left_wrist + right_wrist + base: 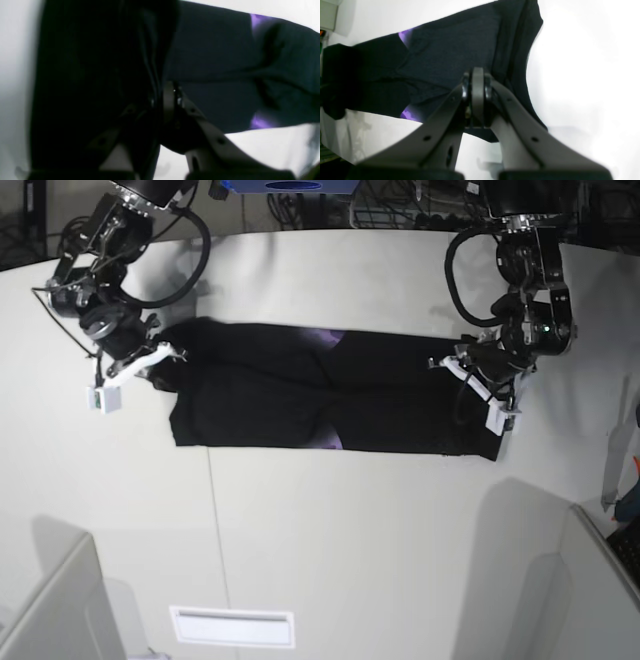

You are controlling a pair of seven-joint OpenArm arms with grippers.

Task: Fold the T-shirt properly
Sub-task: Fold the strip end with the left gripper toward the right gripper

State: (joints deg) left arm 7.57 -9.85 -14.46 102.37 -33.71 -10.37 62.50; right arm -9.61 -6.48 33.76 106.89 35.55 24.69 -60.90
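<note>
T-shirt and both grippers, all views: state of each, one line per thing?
T-shirt: lying flat on the table as a long black band, sides folded in, slivers of purple print showing at the middle.
left gripper: shut on T-shirt, at one end of the band.
right gripper: shut on T-shirt, at the opposite end.

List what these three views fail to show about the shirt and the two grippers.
- T-shirt print: only purple slivers peek out of the folds in every view; the design is hidden.
- Left gripper: the left wrist view is dark and blurred, and black cloth swallows the fingertips.
- Right gripper: its closed fingers cover the cloth edge under them.
- Base view: both grippers are too small to show the pinch.
</note>
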